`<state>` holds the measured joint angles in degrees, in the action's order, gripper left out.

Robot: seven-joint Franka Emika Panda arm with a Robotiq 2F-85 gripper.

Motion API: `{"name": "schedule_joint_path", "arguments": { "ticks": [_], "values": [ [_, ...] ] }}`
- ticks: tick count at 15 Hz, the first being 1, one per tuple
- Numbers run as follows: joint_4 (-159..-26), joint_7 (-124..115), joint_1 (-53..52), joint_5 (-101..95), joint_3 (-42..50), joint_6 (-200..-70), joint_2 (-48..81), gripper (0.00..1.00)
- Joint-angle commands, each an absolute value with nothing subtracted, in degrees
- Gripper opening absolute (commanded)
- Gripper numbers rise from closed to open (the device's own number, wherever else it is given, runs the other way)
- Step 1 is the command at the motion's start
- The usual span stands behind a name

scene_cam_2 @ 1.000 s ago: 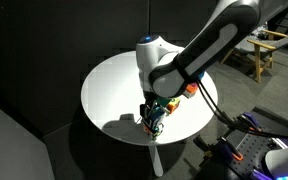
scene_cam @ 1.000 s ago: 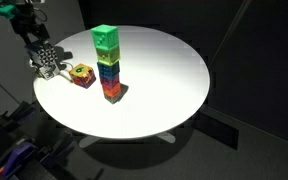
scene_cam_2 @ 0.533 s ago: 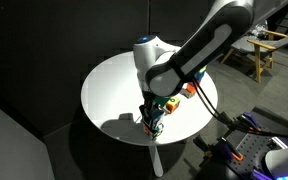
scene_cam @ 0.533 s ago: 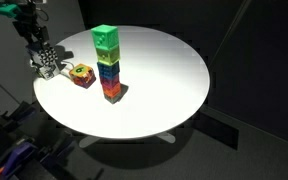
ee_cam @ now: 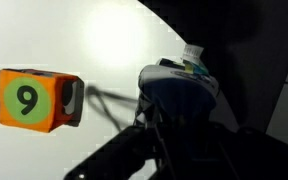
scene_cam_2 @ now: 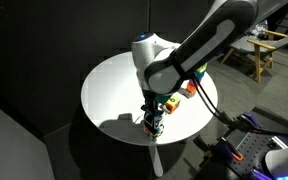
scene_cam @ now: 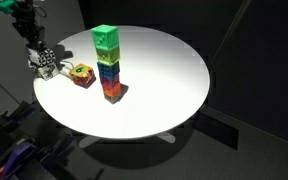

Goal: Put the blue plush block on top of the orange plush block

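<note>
The blue plush block (scene_cam: 47,63), dark and white checkered, rests near the table's edge, and in the wrist view it (ee_cam: 180,82) looks squeezed between the dark fingers. My gripper (scene_cam: 42,58) comes down on it from above and is shut on it; in the wrist view the gripper (ee_cam: 176,106) is mostly in shadow. The orange plush block (scene_cam: 82,75) sits on the table just beside it, apart from it, and shows a 9 on a green circle in the wrist view (ee_cam: 29,100). In an exterior view the arm covers most of the block under the gripper (scene_cam_2: 152,120).
A tall stack of coloured cubes with a green top (scene_cam: 107,62) stands on the round white table (scene_cam: 164,80), close to the orange block. The table's edge runs right behind the gripper. Dark floor and equipment surround the table.
The jaws have closed in on the blue plush block over the last second. The arm and both blocks have stayed almost where they were.
</note>
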<state>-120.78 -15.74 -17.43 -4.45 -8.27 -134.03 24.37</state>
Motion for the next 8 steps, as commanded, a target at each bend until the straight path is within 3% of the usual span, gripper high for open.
{"name": "schedule_joint_path", "arguments": {
  "ticks": [1,8],
  "values": [
    [-121.2,-16.4,-17.9,-5.7,-7.8,-130.6,21.1,0.06],
    [-122.5,-18.4,-17.6,-7.6,-7.4,-128.9,16.4,0.07]
  ]
}}
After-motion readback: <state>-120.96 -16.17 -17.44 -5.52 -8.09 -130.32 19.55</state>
